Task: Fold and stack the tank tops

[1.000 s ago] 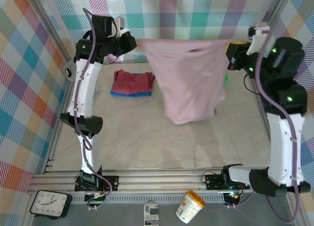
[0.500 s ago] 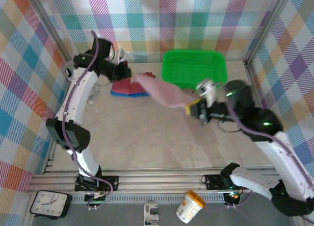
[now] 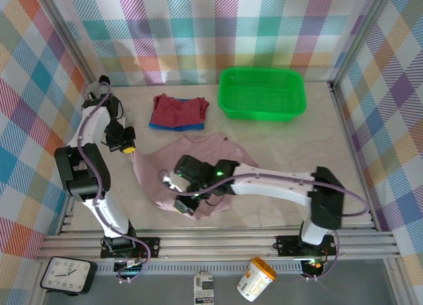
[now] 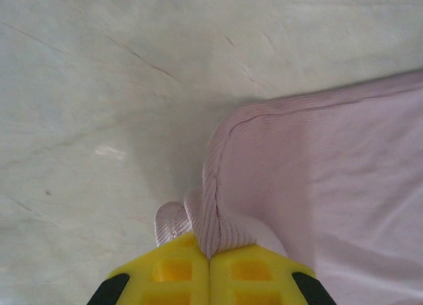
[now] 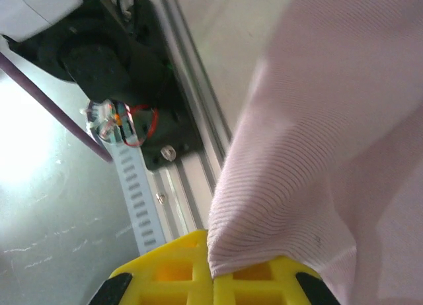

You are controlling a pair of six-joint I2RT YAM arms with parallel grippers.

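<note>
Top external view: the pale pink tank top (image 3: 201,146) lies spread on the table (image 3: 297,159), nearer than the green basket (image 3: 263,93) and to its left. The dark red tank top (image 3: 177,108) lies folded on the royal blue tank top (image 3: 174,127), just left of the basket.

Left wrist view: the left gripper (image 4: 209,275) has its jaws together, clamped on the pink top's bunched hem.

Right wrist view: the right gripper (image 5: 211,278) has its jaws together, clamped on a fold of the pink top.
</note>
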